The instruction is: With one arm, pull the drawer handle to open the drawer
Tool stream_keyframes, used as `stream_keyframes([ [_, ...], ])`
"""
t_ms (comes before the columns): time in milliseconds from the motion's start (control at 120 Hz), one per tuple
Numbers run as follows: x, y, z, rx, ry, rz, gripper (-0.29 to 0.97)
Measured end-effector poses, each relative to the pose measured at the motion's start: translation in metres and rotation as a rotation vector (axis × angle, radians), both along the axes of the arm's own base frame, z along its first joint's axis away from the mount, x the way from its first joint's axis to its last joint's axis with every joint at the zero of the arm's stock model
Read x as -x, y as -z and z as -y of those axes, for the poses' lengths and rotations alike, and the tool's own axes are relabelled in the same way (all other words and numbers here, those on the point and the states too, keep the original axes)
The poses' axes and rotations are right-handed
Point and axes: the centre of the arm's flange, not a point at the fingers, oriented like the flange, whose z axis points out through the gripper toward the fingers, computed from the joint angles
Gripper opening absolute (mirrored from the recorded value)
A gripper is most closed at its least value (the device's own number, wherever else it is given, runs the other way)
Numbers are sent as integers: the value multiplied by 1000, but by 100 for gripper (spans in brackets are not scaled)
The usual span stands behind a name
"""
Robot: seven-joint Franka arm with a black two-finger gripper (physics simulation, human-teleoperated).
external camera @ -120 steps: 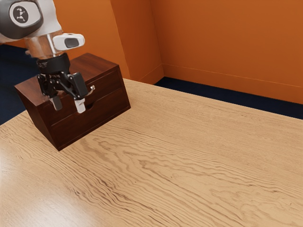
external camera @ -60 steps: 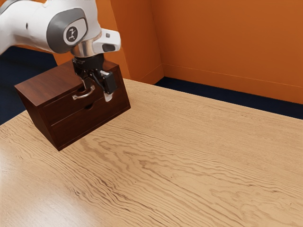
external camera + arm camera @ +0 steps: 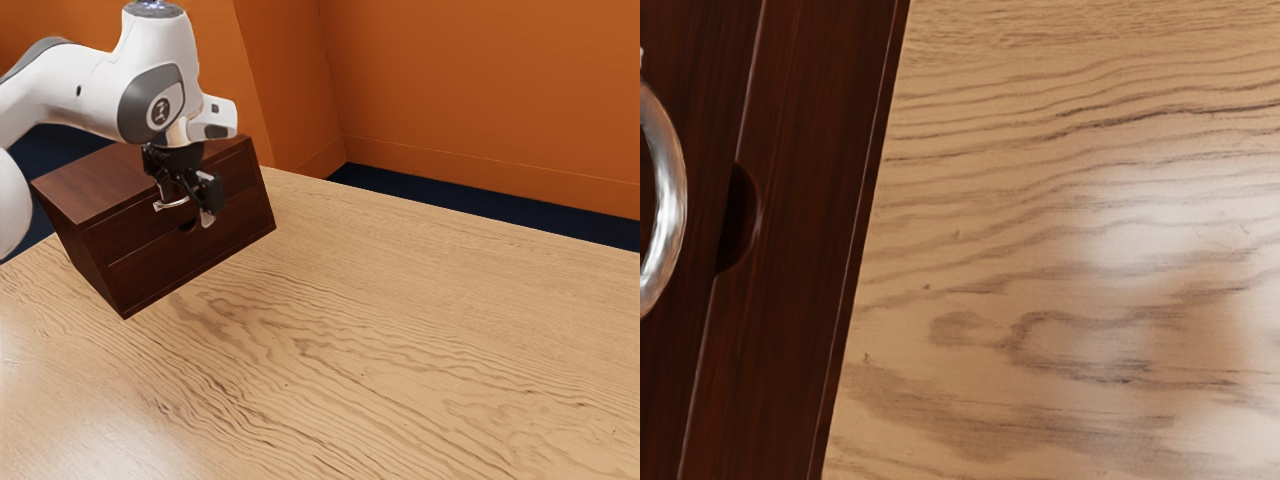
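A dark wooden drawer box (image 3: 150, 255) stands at the table's far corner, toward the exterior view's left. Its upper drawer front (image 3: 125, 228) sits flush with the box and carries a curved metal handle (image 3: 168, 204). My gripper (image 3: 197, 208) hangs right in front of that drawer front, just to the exterior view's right of the handle, open, with nothing between its fingers. In the wrist view the handle (image 3: 660, 205) is a shiny ring beside the hand, with a small finger notch (image 3: 735, 220) in the dark wood next to it.
The light wooden table (image 3: 400, 340) stretches wide toward the exterior view's right and front. Orange walls (image 3: 480, 80) rise behind the table, with a dark blue floor strip (image 3: 500, 205) along their base.
My hand has swung from the box's left front across to the right, then back left and lower toward the handle. The wrist has turned. The drawer has not moved.
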Motion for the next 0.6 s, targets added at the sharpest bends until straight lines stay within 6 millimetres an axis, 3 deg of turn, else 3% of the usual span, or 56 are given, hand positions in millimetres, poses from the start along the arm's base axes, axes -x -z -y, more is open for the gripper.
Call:
stream_keyframes([
  [167, -5, 17, -19, -1, -7, -4, 67],
  [433, -9, 29, -31, -2, 1, -9, 67],
  [600, -13, 18, -33, -23, 10, 16, 66],
])
